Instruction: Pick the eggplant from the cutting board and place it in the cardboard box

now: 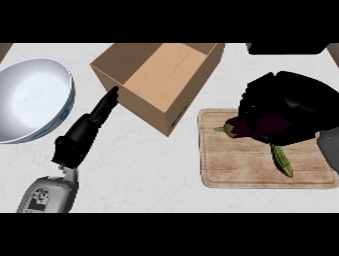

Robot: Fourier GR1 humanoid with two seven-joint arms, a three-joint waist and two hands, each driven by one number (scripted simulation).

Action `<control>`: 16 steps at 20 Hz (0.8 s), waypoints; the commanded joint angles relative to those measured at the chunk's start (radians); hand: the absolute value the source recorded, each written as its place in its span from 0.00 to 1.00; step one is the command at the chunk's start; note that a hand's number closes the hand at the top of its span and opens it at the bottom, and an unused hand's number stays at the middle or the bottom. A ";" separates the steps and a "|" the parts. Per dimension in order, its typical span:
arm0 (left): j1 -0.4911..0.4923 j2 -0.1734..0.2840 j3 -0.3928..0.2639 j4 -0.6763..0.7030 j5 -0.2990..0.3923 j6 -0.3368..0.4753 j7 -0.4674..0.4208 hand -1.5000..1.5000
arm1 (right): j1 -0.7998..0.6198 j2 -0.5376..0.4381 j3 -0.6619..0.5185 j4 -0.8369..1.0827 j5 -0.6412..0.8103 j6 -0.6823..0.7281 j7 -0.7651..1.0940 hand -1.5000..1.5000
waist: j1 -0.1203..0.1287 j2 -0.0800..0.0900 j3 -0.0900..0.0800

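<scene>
**Purple eggplant being gripped on the board**

Head view: the right hand (294, 107) is curling around the eggplant (240, 126) over the cutting board (238, 165). Lifting should be straight up before crossing to the cardboard box (161, 75). The left hand (83, 135) is resting, fingers straight.

On the desk (157, 175), the cardboard box (161, 80) sits at twelve o'clock, the bowl (20, 100) at nine, the cutting board (264, 152) at three, with the eggplant (238, 127) and cucumber (281, 160) on it.
</scene>
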State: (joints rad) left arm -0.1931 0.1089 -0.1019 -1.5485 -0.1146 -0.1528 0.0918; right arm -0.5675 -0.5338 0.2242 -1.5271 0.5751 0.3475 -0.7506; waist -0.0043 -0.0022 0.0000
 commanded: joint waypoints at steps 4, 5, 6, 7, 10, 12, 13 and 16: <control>-0.021 -0.023 -0.002 0.041 -0.016 0.009 -0.007 0.50 | -0.021 -0.060 -0.205 -0.087 -0.245 0.215 0.100 1.00 | -0.003 0.000 0.000; -0.019 -0.031 -0.004 0.051 -0.023 0.021 -0.023 0.50 | -0.066 -0.051 -0.232 -0.075 -0.303 0.252 0.158 1.00 | -0.003 0.000 -0.001; 0.003 -0.021 -0.007 0.038 -0.019 0.001 -0.031 0.50 | -0.073 0.001 -0.207 -0.080 -0.277 0.220 0.227 1.00 | 0.004 0.001 -0.001; -0.041 -0.008 0.026 0.058 -0.005 -0.006 -0.024 0.50 | -0.103 -0.018 -0.223 -0.090 -0.294 0.261 0.263 1.00 | 0.003 0.001 -0.001; 0.036 -0.006 -0.002 0.050 -0.033 -0.010 -0.089 0.50 | -0.152 0.053 -0.194 -0.110 -0.271 0.229 0.408 1.00 | 0.008 0.001 -0.001; -0.047 -0.035 0.000 0.015 -0.002 -0.015 0.040 0.50 | -0.238 0.055 -0.221 0.044 -0.243 0.205 0.348 1.00 | 0.014 0.004 0.000; 0.052 -0.028 -0.028 -0.038 -0.030 -0.007 -0.003 0.50 | -0.277 0.049 -0.238 0.008 -0.263 0.235 0.419 1.00 | 0.016 0.001 -0.001; 0.054 0.028 0.030 0.018 0.003 -0.059 -0.072 0.50 | -0.342 0.101 -0.228 0.087 -0.238 0.209 0.454 1.00 | 0.018 0.003 -0.001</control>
State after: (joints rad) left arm -0.1747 0.0993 -0.0998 -1.5501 -0.1284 -0.1740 0.0755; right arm -0.8000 -0.4746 0.0064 -1.5081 0.3370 0.5518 -0.3843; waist 0.0079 -0.0001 -0.0004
